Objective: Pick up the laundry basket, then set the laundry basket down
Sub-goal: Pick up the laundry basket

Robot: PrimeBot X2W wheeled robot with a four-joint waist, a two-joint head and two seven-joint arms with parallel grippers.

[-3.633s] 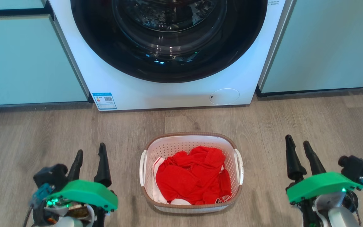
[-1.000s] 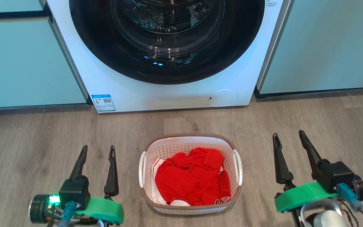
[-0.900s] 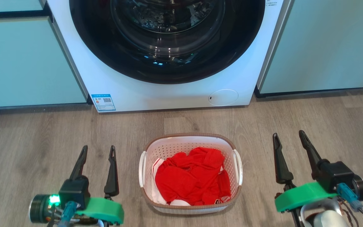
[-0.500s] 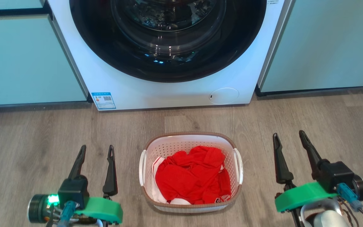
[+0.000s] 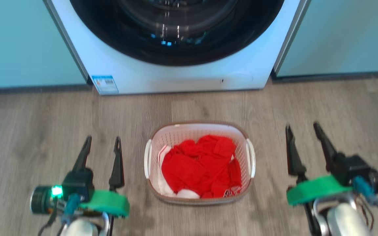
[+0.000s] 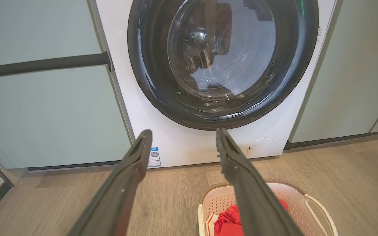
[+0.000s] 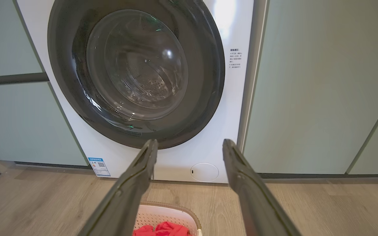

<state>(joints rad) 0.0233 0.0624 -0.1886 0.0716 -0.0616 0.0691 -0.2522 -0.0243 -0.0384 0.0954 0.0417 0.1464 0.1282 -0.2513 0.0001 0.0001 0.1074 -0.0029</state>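
Head view: laundry basket (image 5: 182, 136) between wide left pincer (image 5: 103, 139) and wide right pincer (image 5: 302, 126), floor (image 5: 44, 121) gap either side.

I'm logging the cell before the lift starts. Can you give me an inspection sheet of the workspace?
Surface: wood-look floor, with the basket standing on it.
Job's things: laundry basket, upright, holding red clothes and a little white fabric; not gripped.
Clutter: nothing seen.
Grippers: left gripper open, to the left of the basket; right gripper open, to its right; no fingers touch the handles.
Cables: leads with blue plugs at both wrists, apart from the basket.
Surroundings: washing machine behind the basket; pale green cabinets on either side.
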